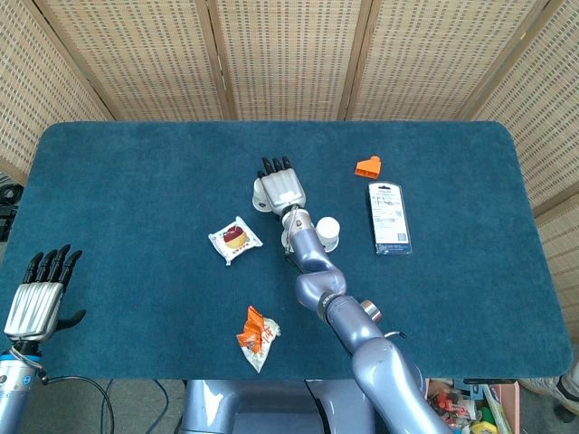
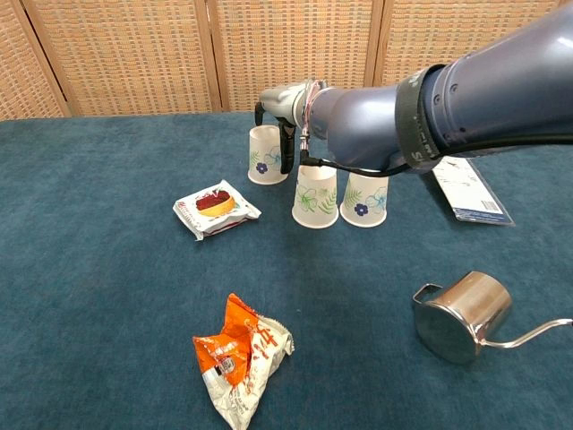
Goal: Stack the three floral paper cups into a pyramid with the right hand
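Observation:
Three floral paper cups stand upside down on the blue table. The left cup (image 2: 264,154) stands apart and further back; the middle cup (image 2: 315,196) and the right cup (image 2: 365,199) stand side by side. In the head view only one cup (image 1: 327,231) shows clearly; my right hand and arm partly cover the others. My right hand (image 2: 282,121) (image 1: 279,187) hovers over the left cup, its dark fingers (image 2: 286,150) hanging down along the cup's right side, holding nothing. My left hand (image 1: 36,298) hangs open off the table's near left corner.
A wrapped red cake (image 2: 215,204) lies left of the cups, an orange snack bag (image 2: 242,354) nearer the front. A steel pitcher (image 2: 461,313) sits front right. A blister pack (image 1: 390,217) and an orange piece (image 1: 367,166) lie to the right.

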Controlling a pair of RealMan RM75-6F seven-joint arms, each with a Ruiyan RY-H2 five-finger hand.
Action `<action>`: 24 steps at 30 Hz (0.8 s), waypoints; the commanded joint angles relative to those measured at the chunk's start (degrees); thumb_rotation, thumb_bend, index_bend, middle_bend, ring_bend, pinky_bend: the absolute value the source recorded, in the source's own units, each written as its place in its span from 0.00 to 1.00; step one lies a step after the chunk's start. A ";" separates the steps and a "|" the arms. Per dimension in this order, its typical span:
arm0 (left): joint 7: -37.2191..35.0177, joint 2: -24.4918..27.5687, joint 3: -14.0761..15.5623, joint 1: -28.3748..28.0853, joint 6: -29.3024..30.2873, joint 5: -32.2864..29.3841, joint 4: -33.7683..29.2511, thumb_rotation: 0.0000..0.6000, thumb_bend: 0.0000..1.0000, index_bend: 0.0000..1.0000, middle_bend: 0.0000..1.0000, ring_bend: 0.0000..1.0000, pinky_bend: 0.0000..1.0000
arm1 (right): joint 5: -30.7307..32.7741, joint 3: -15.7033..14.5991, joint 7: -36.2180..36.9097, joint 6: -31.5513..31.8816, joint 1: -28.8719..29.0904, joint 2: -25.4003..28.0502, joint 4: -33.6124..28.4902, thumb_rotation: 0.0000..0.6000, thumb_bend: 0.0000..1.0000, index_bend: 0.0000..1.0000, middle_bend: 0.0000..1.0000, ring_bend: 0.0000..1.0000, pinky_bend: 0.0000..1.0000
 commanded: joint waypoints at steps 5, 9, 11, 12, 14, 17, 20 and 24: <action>-0.10 -0.03 0.20 -0.13 -0.20 0.13 -0.03 1.00 0.20 0.00 0.00 0.00 0.00 | -2.08 0.05 2.76 2.39 -0.27 -0.31 -0.12 1.00 0.04 0.31 0.00 0.00 0.00; -0.24 0.08 0.28 -0.10 -0.12 0.24 -0.10 1.00 0.20 0.00 0.00 0.00 0.00 | -3.48 -0.32 4.09 3.11 -0.47 -0.33 -0.25 1.00 0.04 0.38 0.00 0.00 0.00; -0.35 0.13 0.33 -0.07 0.00 0.38 -0.12 1.00 0.20 0.00 0.00 0.00 0.00 | -4.02 -0.37 4.69 3.64 -0.46 -0.44 -0.22 1.00 0.04 0.42 0.00 0.00 0.00; -0.38 0.16 0.35 -0.05 0.04 0.40 -0.14 1.00 0.20 0.00 0.00 0.00 0.00 | -4.27 -0.39 4.98 3.85 -0.48 -0.51 -0.20 1.00 0.04 0.44 0.00 0.00 0.00; -0.42 0.20 0.36 -0.01 0.05 0.32 -0.16 1.00 0.20 0.00 0.00 0.00 0.00 | -4.81 -0.44 5.56 4.18 -0.50 -0.67 -0.13 1.00 0.04 0.47 0.02 0.00 0.00; -0.47 0.25 0.32 0.00 0.12 0.25 -0.20 1.00 0.20 0.00 0.00 0.00 0.00 | -5.34 -0.42 6.02 4.25 -0.51 -0.79 -0.01 1.00 0.04 0.49 0.04 0.00 0.00; -0.45 0.23 0.44 -0.04 0.02 0.36 -0.26 1.00 0.20 0.00 0.00 0.00 0.00 | -5.92 -0.42 6.43 4.53 -0.63 -0.76 0.01 1.00 0.04 0.51 0.05 0.00 0.00; -0.43 0.23 0.50 -0.10 -0.01 0.47 -0.35 1.00 0.20 0.00 0.00 0.00 0.00 | -6.43 -0.26 6.72 4.97 -0.73 -0.52 -0.07 1.00 0.04 0.54 0.07 0.00 0.00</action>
